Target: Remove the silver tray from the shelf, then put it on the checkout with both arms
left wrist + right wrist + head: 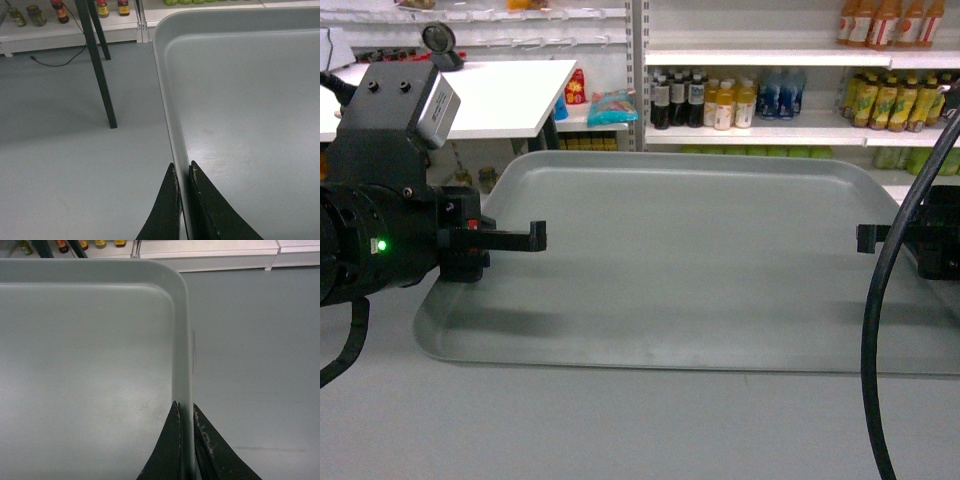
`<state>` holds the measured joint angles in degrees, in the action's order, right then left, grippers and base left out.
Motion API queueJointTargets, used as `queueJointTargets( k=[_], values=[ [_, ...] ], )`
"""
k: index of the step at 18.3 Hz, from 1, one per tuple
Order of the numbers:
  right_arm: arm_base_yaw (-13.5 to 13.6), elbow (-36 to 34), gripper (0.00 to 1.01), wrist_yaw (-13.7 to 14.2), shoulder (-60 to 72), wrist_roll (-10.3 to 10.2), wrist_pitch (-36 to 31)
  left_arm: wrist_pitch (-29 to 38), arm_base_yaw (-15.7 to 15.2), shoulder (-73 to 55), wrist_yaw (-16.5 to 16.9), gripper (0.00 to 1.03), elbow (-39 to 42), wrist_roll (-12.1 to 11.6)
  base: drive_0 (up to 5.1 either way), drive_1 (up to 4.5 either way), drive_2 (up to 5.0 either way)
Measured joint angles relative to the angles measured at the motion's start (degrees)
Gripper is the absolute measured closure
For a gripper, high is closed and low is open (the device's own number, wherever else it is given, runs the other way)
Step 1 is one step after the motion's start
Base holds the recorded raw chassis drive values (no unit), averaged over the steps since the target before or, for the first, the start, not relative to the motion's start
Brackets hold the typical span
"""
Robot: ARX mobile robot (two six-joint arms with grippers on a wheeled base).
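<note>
While the silver tray [690, 260] hung level between both arms over grey floor [65, 150], each short side was held in a pinch grip. On the left, the left gripper [184, 172] was pressed together on the tray's left rim, one finger outside and one inside. On the right, the right gripper [184, 410] clamped the right rim in the same manner.

Judged risk: each grip covered only a thin strip of low rim. Uneven arm travel would likely twist the tray or pull a rim out of a claw, dropping that side.

A white table [510, 90] stood behind on the left, and bottle shelves [790, 100] stood behind on the right. Whether that table was the checkout could not be told. The right arm [930, 245] was cut off at the head view's edge, and a black cable [880, 340] crossed it. The shelf that had borne the tray was not identifiable.
</note>
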<state>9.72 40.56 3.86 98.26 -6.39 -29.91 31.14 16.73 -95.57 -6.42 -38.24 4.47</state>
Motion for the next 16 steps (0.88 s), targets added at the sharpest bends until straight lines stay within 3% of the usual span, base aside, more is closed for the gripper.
queueJointTargets(
  k=[16],
  values=[
    [0.02,-0.02,0.98,-0.02,0.02,0.00,0.33,-0.57,0.00,0.00,0.02,1.00,-0.04,-0.02,-5.0,2.44,2.4]
  ],
)
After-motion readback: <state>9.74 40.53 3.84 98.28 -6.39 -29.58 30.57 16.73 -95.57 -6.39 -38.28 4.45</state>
